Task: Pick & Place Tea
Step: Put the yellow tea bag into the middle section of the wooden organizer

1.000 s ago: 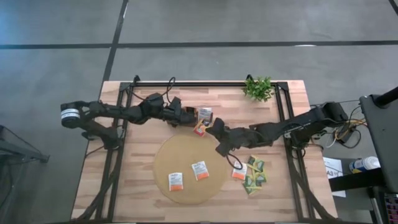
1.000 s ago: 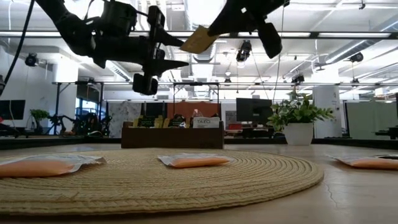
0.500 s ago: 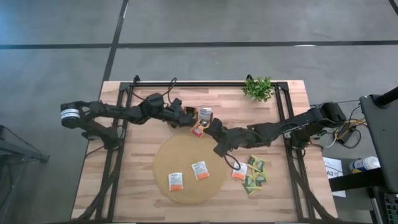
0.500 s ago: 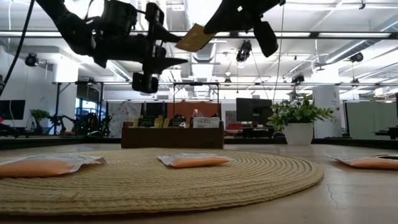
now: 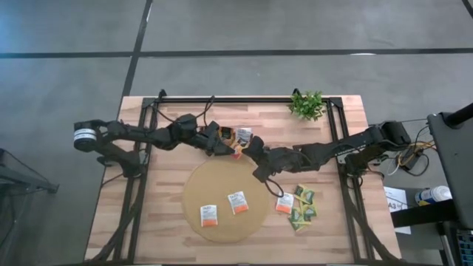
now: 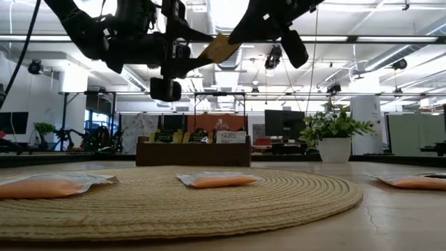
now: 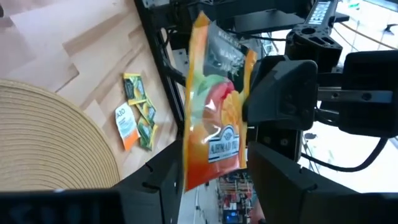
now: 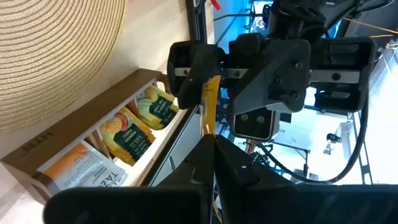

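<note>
Both arms meet in the air above the table's [image 5: 162,214] middle, toward its far edge. The right gripper [image 5: 246,148] is pinched shut on an orange tea sachet [image 7: 214,109], holding it upright. The left gripper [image 5: 226,145] stands wide, its fingers [image 7: 283,180] either side of that sachet. Two more orange sachets [image 5: 237,202] lie on the round woven mat [image 5: 203,177], others near the table's right edge.

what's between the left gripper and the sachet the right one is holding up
Nothing visible. The right gripper holds the orange sachet in the air above the table, and it already sits between the left gripper's open fingers, with no object in between.
</note>
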